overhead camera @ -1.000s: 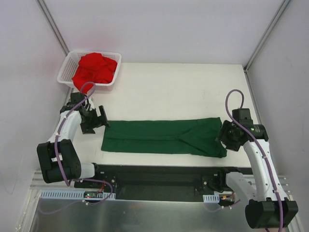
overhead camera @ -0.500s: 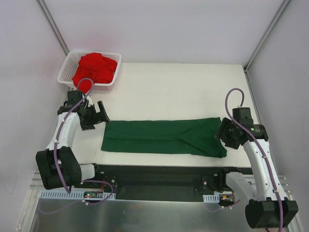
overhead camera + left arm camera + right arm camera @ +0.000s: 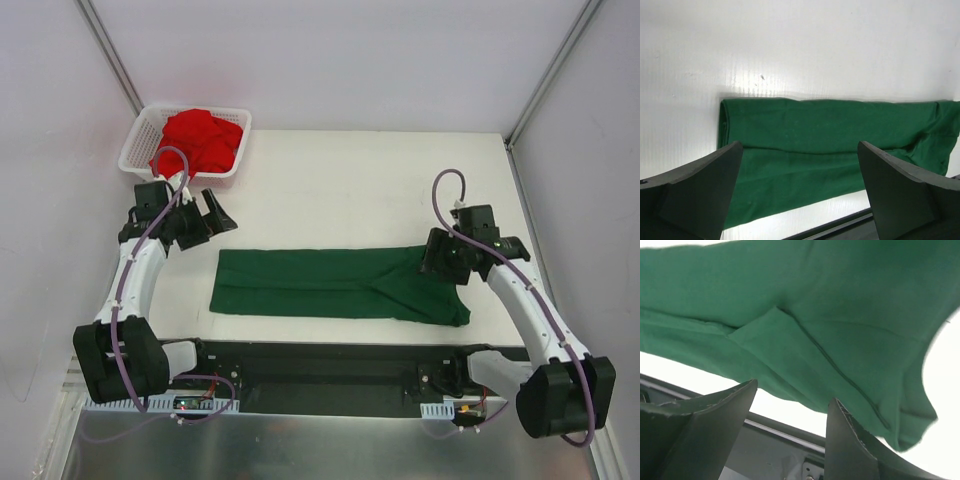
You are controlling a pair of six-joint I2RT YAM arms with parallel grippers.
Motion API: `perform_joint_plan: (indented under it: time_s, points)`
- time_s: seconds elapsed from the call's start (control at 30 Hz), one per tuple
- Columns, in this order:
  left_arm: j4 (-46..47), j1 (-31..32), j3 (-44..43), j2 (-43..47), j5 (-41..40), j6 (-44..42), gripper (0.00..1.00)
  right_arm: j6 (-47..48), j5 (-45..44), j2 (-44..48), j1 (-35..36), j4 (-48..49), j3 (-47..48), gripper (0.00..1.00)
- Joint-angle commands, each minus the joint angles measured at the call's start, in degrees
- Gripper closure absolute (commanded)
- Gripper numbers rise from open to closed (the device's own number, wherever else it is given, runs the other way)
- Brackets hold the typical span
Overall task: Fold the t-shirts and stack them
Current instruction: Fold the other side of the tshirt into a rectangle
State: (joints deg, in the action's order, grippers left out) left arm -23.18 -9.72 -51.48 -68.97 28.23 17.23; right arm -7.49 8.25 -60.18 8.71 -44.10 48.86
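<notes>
**A:** Where's the green shirt [image 3: 330, 283], and why is it lying that way?

**B:** It's flat on the table [image 3: 350, 190] toward the 6 o'clock edge, a long band running from 9 to 3. I'd judge it is folded lengthwise with the crosswise fold not yet made. That would explain a gripper at each end.

**A:** What is each gripper doing?

**B:** The left gripper [image 3: 218, 214] hangs just off the band's 9 o'clock end, a little toward 10. Its jaws are spread wide with nothing in them. Its wrist view looks along the band between the two fingers, probably lining up on that end. The right gripper [image 3: 436, 262] is over the 3 o'clock end. Its jaws stand partly apart, and its wrist view shows cloth beyond them but none pinched between them.

**A:** And the red shirt [image 3: 200, 140]?

**B:** It's crumpled in the basket [image 3: 133, 148] at the table's 10 o'clock corner, apart from both grippers. It looks parked there until the green one is finished.

**A:** What's the count?

**B:** There are two shirts, one green and one red. There is one basket. There are two grippers, both empty. Neither shirt is fully folded, and nothing is stacked yet.
</notes>
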Motion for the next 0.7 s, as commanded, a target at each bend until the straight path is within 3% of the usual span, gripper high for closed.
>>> perform_joint_plan:
  time_s: [0.0,0.3,0.67]
  points:
    - [5.59,0.31,1.3,3.39,3.84,2.89,0.01,2.65,3.79,-2.83,2.62,5.68,2.9,0.36]
    - [11.57,0.31,2.09,3.76,7.1,7.2,0.01,5.02,6.16,-12.48,8.85,11.22,5.01,0.36]
    - [16.5,0.31,3.76,1.03,8.69,8.96,0.01,6.87,6.87,-27.43,18.44,13.95,15.28,0.37]
